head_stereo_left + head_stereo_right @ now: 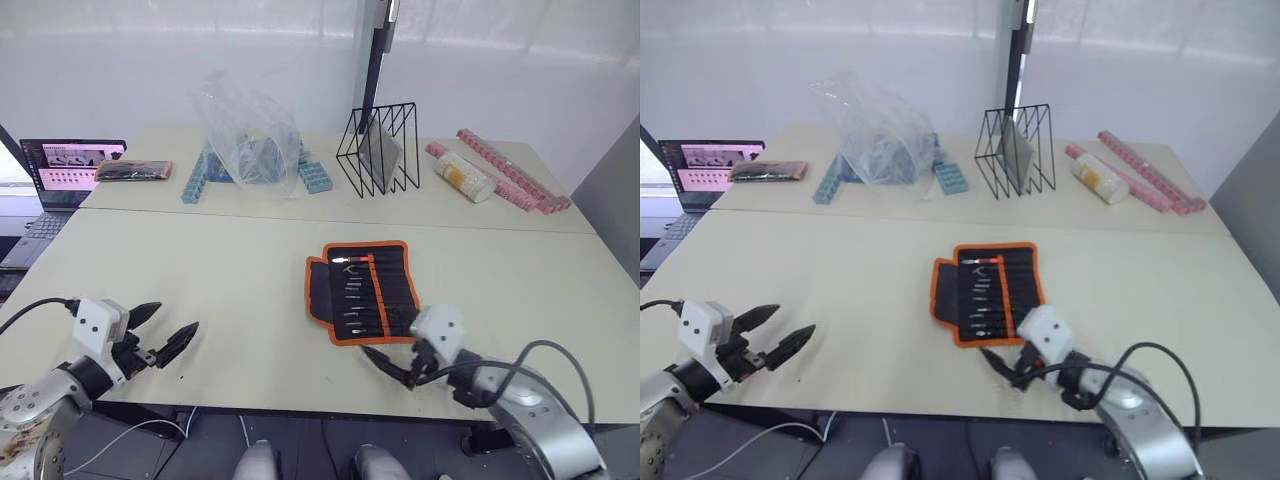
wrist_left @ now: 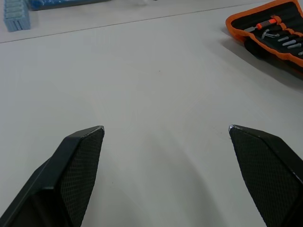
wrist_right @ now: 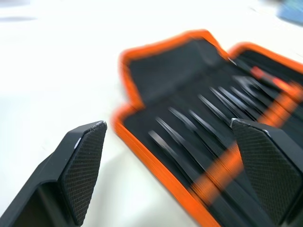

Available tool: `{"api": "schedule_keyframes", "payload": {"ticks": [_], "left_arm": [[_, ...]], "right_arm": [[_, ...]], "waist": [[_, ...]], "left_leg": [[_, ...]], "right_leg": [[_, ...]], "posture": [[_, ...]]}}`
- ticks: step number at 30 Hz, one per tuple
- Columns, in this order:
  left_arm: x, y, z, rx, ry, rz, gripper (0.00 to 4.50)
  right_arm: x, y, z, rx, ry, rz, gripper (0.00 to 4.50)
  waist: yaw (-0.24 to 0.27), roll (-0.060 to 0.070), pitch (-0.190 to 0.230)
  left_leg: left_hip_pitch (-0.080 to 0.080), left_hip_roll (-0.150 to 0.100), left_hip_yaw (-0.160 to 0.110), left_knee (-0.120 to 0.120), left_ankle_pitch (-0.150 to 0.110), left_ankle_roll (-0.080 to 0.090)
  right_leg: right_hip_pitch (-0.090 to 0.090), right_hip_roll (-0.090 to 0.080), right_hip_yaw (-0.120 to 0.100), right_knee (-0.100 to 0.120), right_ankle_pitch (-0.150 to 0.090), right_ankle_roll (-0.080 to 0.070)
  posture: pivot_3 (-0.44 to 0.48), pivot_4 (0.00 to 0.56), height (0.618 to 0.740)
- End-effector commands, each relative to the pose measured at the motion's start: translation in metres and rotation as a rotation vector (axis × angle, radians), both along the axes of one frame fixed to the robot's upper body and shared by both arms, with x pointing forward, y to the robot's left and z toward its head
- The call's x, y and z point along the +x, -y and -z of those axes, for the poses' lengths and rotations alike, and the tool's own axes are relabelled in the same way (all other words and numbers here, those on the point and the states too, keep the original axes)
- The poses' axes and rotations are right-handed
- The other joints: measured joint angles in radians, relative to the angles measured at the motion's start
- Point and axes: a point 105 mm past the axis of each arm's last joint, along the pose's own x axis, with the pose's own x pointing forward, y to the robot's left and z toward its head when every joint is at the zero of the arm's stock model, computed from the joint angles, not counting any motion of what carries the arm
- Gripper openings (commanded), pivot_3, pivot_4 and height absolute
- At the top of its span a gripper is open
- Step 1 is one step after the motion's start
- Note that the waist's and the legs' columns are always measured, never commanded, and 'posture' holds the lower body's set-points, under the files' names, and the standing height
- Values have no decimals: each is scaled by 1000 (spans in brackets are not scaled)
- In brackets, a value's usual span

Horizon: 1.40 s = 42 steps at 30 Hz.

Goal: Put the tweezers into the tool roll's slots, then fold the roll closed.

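Orange edging frames the tool roll point(image 1: 365, 291), which lies spread flat near the middle of the table point(image 1: 220, 270) in the left eye view, its inner face up so the slots point(image 1: 372, 295) can be reached. Slim tools sit in those pockets, probably the tweezers point(image 1: 356, 298), though they are too small to count. The right claw point(image 1: 392, 367) hangs just off the roll's near edge, likely placed to work on it or lift it for folding. The left claw point(image 1: 160, 333) waits well apart over bare table, fingers spread. Further back stand a wire rack point(image 1: 378, 148), a clear plastic bag point(image 1: 250, 135) and a laptop point(image 1: 62, 172).

From the left wrist, both fingers point(image 2: 78, 163) stand wide apart, gripping nothing, with the roll's corner off to one side.

From the right wrist, the claw is released too, its fingers parted and pointed at the roll's orange border; dark slim tools lie side by side in the pockets, blurred. Judging by that, slotting seems largely done and folding remains.
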Motion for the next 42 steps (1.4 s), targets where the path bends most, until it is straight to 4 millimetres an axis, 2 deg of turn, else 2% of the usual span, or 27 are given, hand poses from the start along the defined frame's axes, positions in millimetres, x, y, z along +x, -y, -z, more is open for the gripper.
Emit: {"api": "schedule_keyframes", "payload": {"ticks": [1, 7, 10, 15, 20, 23, 30, 33, 34, 42], "left_arm": [[4, 8, -11, 2, 34, 37, 4500], [14, 23, -15, 9, 31, 93, 4500], [16, 25, -17, 10, 32, 101, 4500], [18, 30, -18, 31, 29, 139, 4500], [13, 36, -16, 57, 24, 208, 4500], [8, 39, -22, 58, 60, 246, 4500], [1, 42, -26, 81, 70, 337, 4500], [-8, 42, -29, 74, 59, 408, 4500], [-11, 41, -29, 84, 60, 430, 4500], [-24, 40, -20, 163, 25, 537, 4500]], "right_arm": [[-6, -25, 3, -51, 50, -94, 4462], [17, -47, 16, -225, 227, -44, 4462], [28, -54, 19, -284, 325, 29, 4462], [43, -61, 19, -285, 358, 133, 4462], [44, -60, 19, -274, 355, 165, 4462], [43, -58, 19, -270, 348, 176, 3636], [45, -57, 21, -249, 322, 188, 1248], [46, -57, 22, -248, 317, 179, 175], [46, -57, 22, -248, 317, 177, 46], [47, -58, 21, -246, 323, 161, 46]], "waist": [[0, 0, 0], [1, -1, 0], [1, -2, -1], [-4, -2, -1], [-2, -2, -1], [-1, -2, -1], [0, -2, -1], [-1, -2, -1], [-1, -2, -1], [1, -2, -1]], "left_leg": [[0, 0, 0, 0, 0, 0], [-1, 0, 1, 0, 1, -1], [-7, 0, 1, 0, 2, -3], [-8, 1, 0, 0, 4, -7], [-8, 1, 0, 0, 6, -9], [-8, 1, 0, 0, 6, -9], [-8, 1, 0, 0, 6, -10], [-8, 1, 0, 0, 6, -10], [-8, 1, 0, 0, 6, -10], [-8, 1, 0, 0, 6, -10]], "right_leg": [[0, 0, 0, 0, 0, 0], [-3, -1, 0, 2, 0, 0], [-12, -1, 0, 6, 0, -1], [-14, 1, -1, 8, 1, -2], [-14, 1, -1, 8, 1, -2], [-14, 1, -1, 8, 1, -2], [-14, 1, -1, 9, 1, -2], [-14, 1, -1, 9, 1, -2], [-14, 1, -1, 9, 1, -2], [-14, 1, -1, 10, 1, -2]], "posture": [[0, 150, 684], [0, 150, 684], [0, 150, 684], [0, 150, 684], [0, 150, 684], [0, 150, 684], [0, 150, 684], [0, 150, 684], [0, 150, 684], [0, 150, 684]]}}
